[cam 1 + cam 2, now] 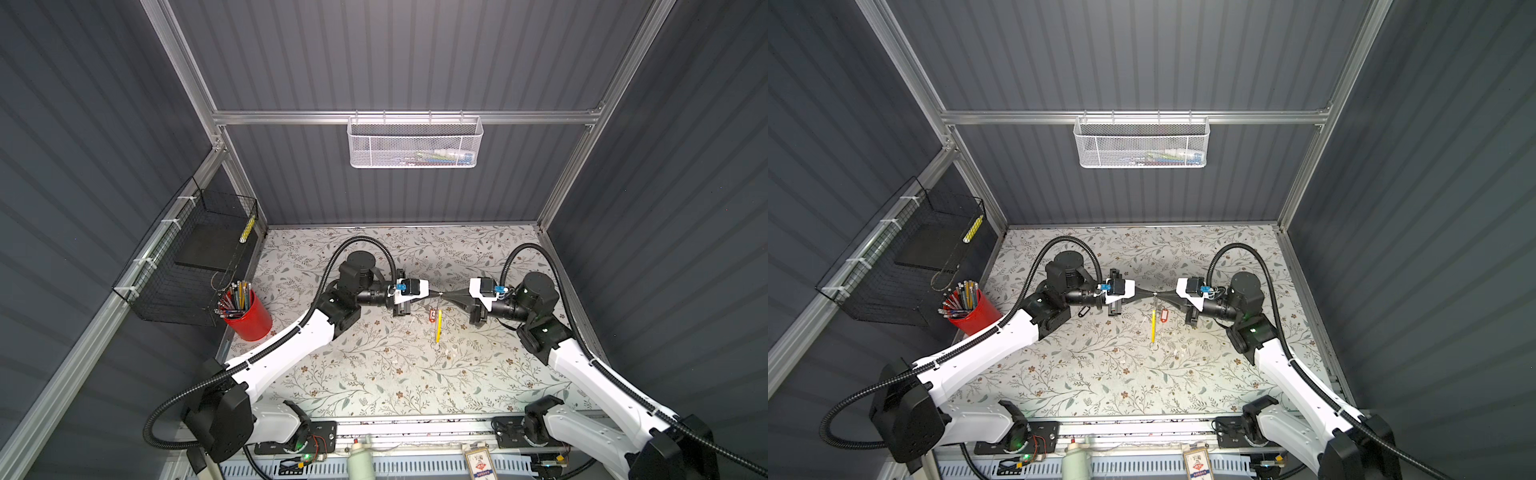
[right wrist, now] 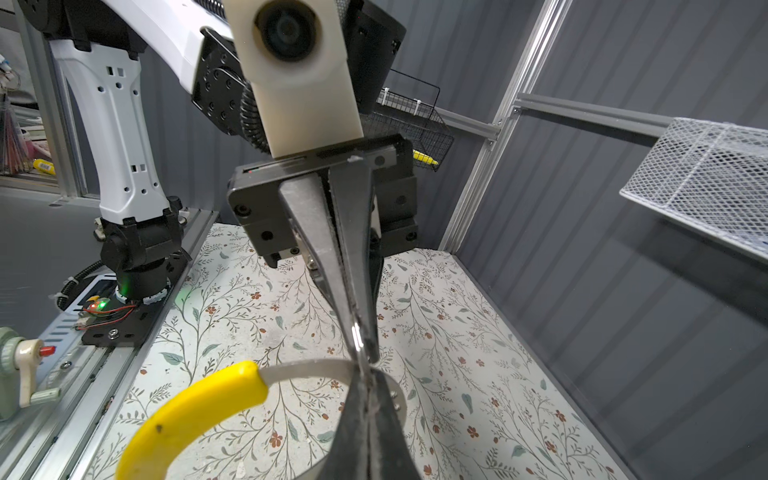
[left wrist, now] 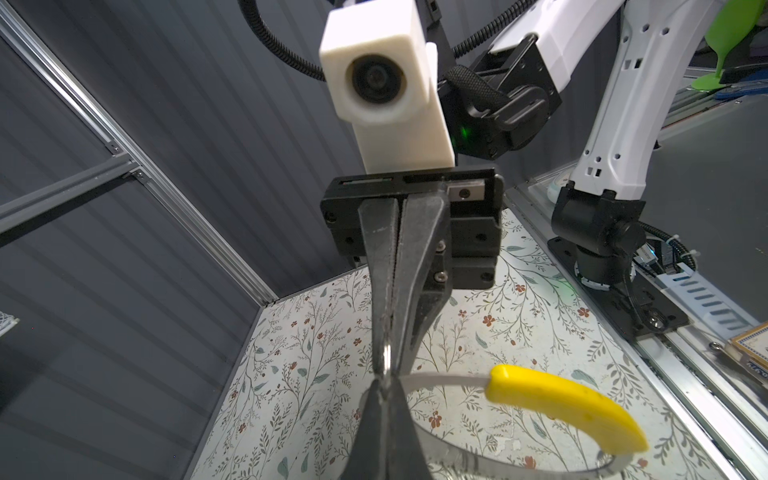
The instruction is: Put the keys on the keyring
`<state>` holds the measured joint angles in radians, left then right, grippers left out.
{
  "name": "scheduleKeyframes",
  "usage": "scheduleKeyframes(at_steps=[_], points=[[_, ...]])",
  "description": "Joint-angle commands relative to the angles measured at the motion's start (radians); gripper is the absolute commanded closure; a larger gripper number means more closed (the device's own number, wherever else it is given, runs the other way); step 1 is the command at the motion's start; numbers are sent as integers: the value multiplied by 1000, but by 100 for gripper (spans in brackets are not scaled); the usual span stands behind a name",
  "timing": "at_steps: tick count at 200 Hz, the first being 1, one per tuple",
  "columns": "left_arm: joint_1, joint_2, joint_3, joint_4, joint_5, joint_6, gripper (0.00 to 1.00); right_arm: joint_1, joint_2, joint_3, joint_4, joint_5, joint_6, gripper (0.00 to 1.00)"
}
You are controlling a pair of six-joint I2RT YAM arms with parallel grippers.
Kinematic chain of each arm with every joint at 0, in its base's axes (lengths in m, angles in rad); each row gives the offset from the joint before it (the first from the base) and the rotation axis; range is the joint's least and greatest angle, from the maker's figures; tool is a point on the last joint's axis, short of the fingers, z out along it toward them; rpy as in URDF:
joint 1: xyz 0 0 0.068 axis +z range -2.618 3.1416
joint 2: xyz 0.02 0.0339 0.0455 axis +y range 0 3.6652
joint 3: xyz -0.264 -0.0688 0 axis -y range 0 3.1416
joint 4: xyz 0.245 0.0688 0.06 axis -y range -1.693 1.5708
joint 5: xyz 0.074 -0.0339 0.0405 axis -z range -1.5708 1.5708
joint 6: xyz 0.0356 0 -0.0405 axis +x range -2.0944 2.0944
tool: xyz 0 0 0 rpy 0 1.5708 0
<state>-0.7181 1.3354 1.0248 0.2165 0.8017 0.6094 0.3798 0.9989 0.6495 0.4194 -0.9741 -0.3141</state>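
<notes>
One red-tagged key (image 1: 432, 314) lies near the keyring (image 1: 439, 326); pencil cup (image 1: 249, 318) well apart.

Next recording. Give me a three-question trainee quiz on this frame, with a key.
1. Choose one: the keyring is A) flat on the table, B) pinched between the left gripper and the right gripper, C) out of view.
2. True or false: the red-tagged key hangs on the keyring.
3. Fill in: the keyring's plastic segment is ___.
Key: 1 B. 2 False: the red-tagged key lies on the table, off the hoop. 3 yellow.
</notes>
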Motion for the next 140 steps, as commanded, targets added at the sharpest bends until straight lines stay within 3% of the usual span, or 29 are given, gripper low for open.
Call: scheduleKeyframes(at_steps=[1, 13, 21, 44, 67, 140], points=[[0, -2, 5, -28, -11, 30, 100, 9, 0, 30, -8, -34, -1, 100], [-1, 2, 18, -56, -23, 52, 100, 9, -3, 30, -20, -20, -5, 100], [-1, 5, 29, -78, -35, 66, 89, 9, -4, 33, -34, -8, -6, 100], [-1, -5, 55, -169, -100, 132, 70, 10, -14, 54, -142, 32, -46, 100], [-2, -22, 75, -238, -174, 182, 64, 10, -18, 82, -260, 76, -84, 100], [-47, -16, 175, -423, -296, 175, 61, 14, 7, 165, -461, 226, -118, 100]])
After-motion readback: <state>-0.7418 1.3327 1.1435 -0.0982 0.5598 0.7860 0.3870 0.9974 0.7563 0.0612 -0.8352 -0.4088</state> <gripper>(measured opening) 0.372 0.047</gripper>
